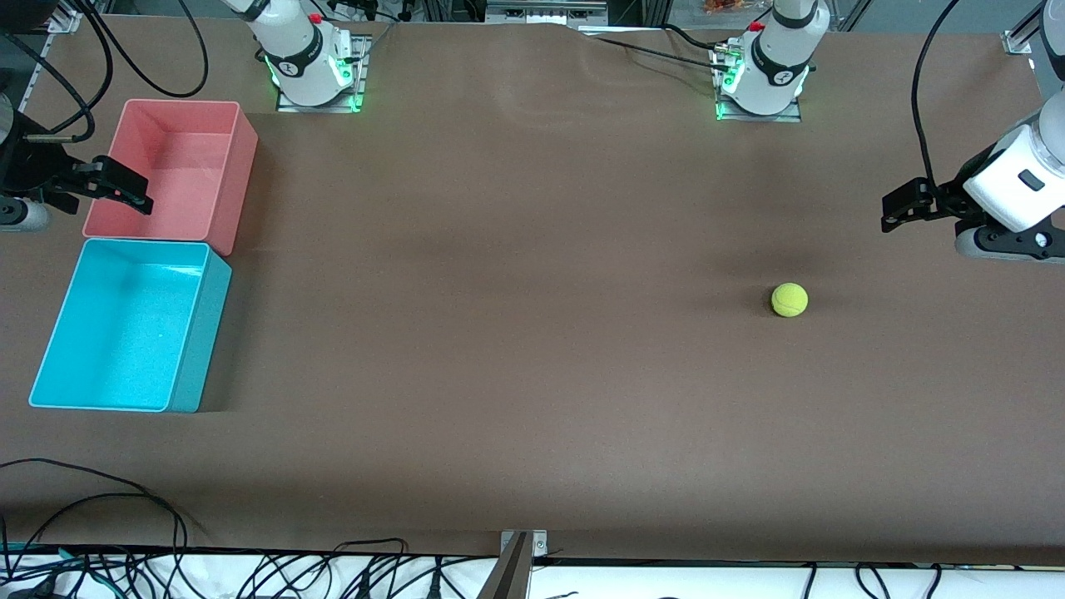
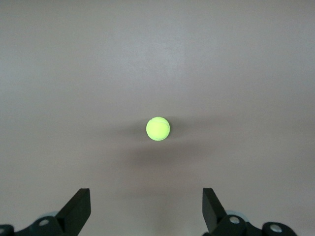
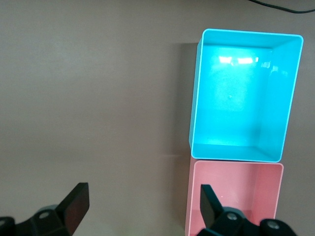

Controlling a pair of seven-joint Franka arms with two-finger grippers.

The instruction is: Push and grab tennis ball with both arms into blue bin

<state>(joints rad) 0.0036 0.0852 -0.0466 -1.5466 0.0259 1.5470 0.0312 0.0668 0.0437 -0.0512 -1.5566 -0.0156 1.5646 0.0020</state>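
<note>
The tennis ball (image 1: 789, 299), small and yellow-green, rests on the brown table toward the left arm's end; the left wrist view has the tennis ball (image 2: 158, 129) ahead of the fingers, apart from them. My left gripper (image 1: 892, 215) hangs open and empty over the table near that end, and shows as the left gripper (image 2: 146, 209) with wide jaws. The blue bin (image 1: 125, 324) stands empty at the right arm's end, also seen as the blue bin (image 3: 246, 93). My right gripper (image 1: 137, 195) is open and empty over the pink bin's outer edge; its wrist view shows the right gripper (image 3: 142, 204).
A pink bin (image 1: 170, 170), empty, stands beside the blue bin, farther from the front camera; the pink bin (image 3: 236, 196) touches it wall to wall. Black cables (image 1: 100, 574) and a metal bracket (image 1: 520, 566) lie along the table's front edge.
</note>
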